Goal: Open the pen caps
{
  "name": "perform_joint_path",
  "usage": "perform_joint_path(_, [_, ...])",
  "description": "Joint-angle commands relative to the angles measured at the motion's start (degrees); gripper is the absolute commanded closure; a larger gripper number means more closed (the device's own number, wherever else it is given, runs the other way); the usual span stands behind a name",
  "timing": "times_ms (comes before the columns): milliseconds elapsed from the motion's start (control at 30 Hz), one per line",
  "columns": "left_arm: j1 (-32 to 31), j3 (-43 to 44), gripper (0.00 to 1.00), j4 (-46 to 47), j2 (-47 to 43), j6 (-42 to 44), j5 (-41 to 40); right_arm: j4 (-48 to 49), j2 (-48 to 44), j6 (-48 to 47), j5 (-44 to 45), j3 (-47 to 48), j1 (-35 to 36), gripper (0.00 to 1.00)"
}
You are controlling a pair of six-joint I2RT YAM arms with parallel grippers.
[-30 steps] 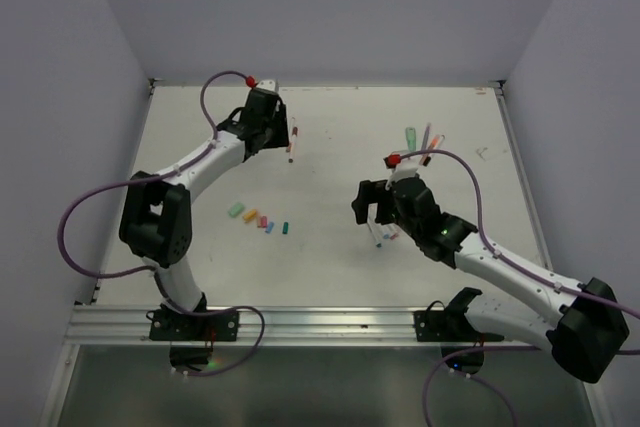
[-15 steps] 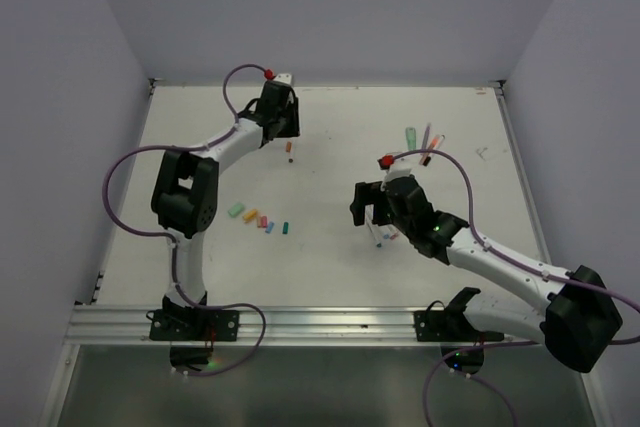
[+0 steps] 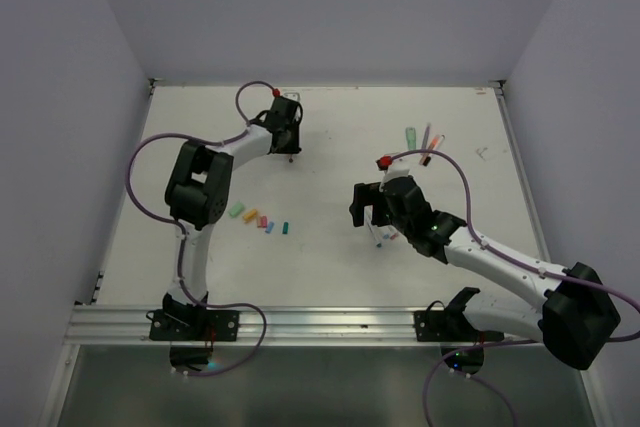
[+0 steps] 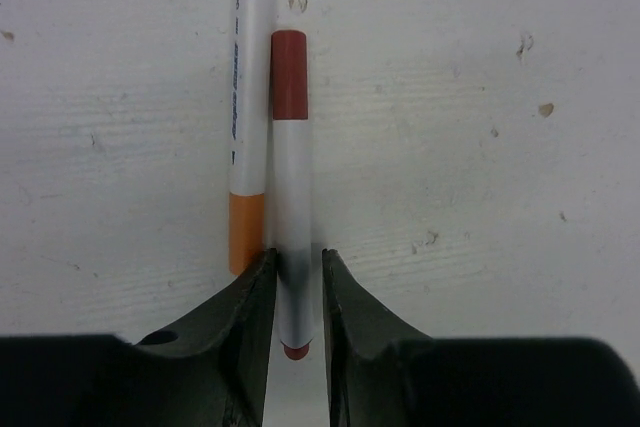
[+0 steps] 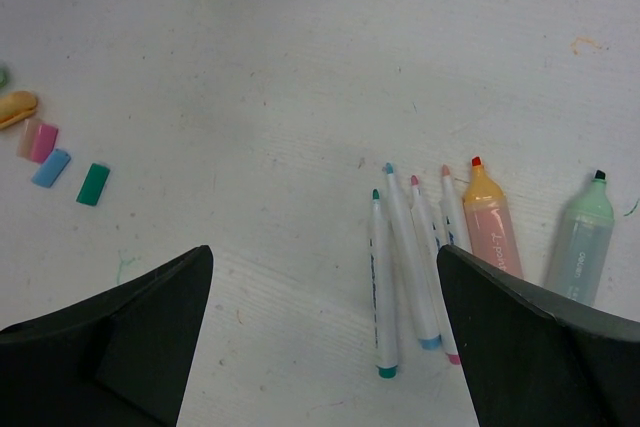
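Note:
In the left wrist view a white pen [image 4: 291,197] lies on the table with its red cap [image 4: 289,87] on, at the far end. My left gripper [image 4: 297,259] has its jaws closing round the barrel near the rear end. Against it lies another white pen with an orange end [image 4: 247,232]. From above, the left gripper [image 3: 289,145] is at the far middle of the table. My right gripper [image 5: 322,257] hangs wide open with nothing between its fingers. Loose caps [image 5: 93,184], orange, pink, blue and green, lie to its left. Several uncapped pens [image 5: 381,287] lie to its right.
An orange highlighter [image 5: 490,227] and a pale green highlighter [image 5: 582,239] lie beside the uncapped pens. More pens [image 3: 425,139] rest at the back right, with a small pale scrap [image 3: 482,153] near the right wall. The row of caps [image 3: 260,219] sits left of centre.
The left arm has moved to the right and lowered onto the two pens, its jaws narrowing round the red-capped one. The right arm has hardly moved.

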Motion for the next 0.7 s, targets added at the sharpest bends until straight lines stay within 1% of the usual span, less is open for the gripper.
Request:
perform_joint_path(0, [-0.66, 1.09, 0.73, -2.29, 0.54, -0.63, -1.82, 2.34, -0.97, 0.47, 0.52, 0.33, -0.27, 0.02])
perform_joint_path(400, [-2.68, -1.02, 0.74, -7.47, 2.29, -2.30, -4.81, 2.69, -2.81, 1.00, -0.27, -0.81, -0.19, 0.02])
perform_joint_path(500, [-3.73, -2.34, 0.83, -8.09, 1.59, -3.26, -5.60, 2.78, -3.43, 1.26, -0.27, -1.25, -0.27, 0.02])
perform_joint_path(533, [-3.91, -3.56, 0.91, -8.09, 0.90, -3.44, -5.60, 3.04, -3.52, 1.26, -0.44, -1.34, -0.27, 0.02])
perform_joint_path(633, [-5.14, -6.11, 1.00, -7.83, -1.21, -4.06, -5.86, 3.74, -3.96, 1.61, -1.14, -1.34, -0.27, 0.02])
perform_joint_path(667, [-5.58, -7.08, 1.00, -7.05, -2.09, -4.15, -5.87, 4.00, -3.96, 1.79, -1.41, -1.42, -0.27, 0.02])
